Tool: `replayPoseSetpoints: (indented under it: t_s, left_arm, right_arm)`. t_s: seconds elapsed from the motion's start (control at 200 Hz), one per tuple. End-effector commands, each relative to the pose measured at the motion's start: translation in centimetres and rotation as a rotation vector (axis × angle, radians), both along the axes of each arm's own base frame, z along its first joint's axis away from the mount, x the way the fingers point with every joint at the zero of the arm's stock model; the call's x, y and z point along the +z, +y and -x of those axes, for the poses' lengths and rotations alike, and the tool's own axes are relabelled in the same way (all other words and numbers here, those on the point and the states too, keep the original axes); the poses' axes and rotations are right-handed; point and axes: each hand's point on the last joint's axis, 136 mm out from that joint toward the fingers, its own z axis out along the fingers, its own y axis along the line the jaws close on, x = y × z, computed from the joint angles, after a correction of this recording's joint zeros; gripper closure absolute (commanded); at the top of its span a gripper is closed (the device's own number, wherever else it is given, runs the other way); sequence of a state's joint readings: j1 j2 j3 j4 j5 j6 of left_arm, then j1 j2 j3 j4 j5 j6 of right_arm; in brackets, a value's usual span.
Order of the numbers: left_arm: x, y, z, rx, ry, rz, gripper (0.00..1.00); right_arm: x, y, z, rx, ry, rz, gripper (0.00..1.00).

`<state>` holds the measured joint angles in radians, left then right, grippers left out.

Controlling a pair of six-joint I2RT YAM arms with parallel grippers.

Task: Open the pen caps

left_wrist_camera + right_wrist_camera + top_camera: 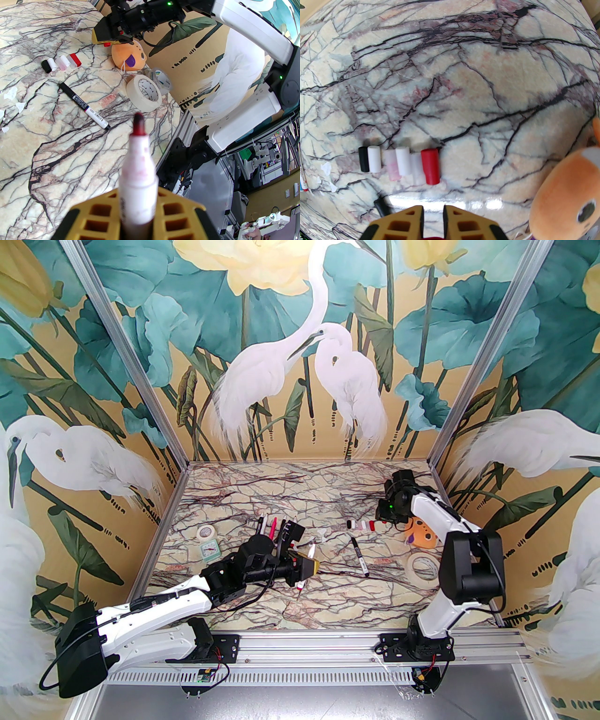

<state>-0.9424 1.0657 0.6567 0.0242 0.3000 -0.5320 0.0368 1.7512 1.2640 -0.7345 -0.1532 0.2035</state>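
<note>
pen caps near orange plush toy

The table is patterned as cream marble, veined in black and dull red. At the lower left of the right wrist view, the pen caps are coloured, left to right, black, white, translucent pink, white, frosted white and red. The pen at the bottom centre of the left wrist view is white-barrelled, smeared with red and tipped in dark red. The plush toy is coloured orange with a purple patch.
</note>
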Motion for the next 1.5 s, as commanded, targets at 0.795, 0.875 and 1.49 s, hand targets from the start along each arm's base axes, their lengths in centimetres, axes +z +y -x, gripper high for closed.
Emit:
replayPoseSetpoints:
  t_s: [0.795,0.875,1.49]
  left_arm:
    - [-0.6,-0.6,-0.1,-0.037,0.018,-0.019,0.95]
    - [-0.7,-0.7,-0.1,-0.04,0.02,-0.02,0.95]
    - [-0.8,-0.8,0.0,-0.047,0.027,-0.024,0.95]
  right_arm:
    - [-4.7,-0.8,-1.7,0.031,0.102,-0.001,0.77]
    - [-4.9,-0.7,-1.9,0.03,0.105,-0.011,0.77]
    - [-6.2,-0.3,-2.3,0.035,0.124,-0.026,0.72]
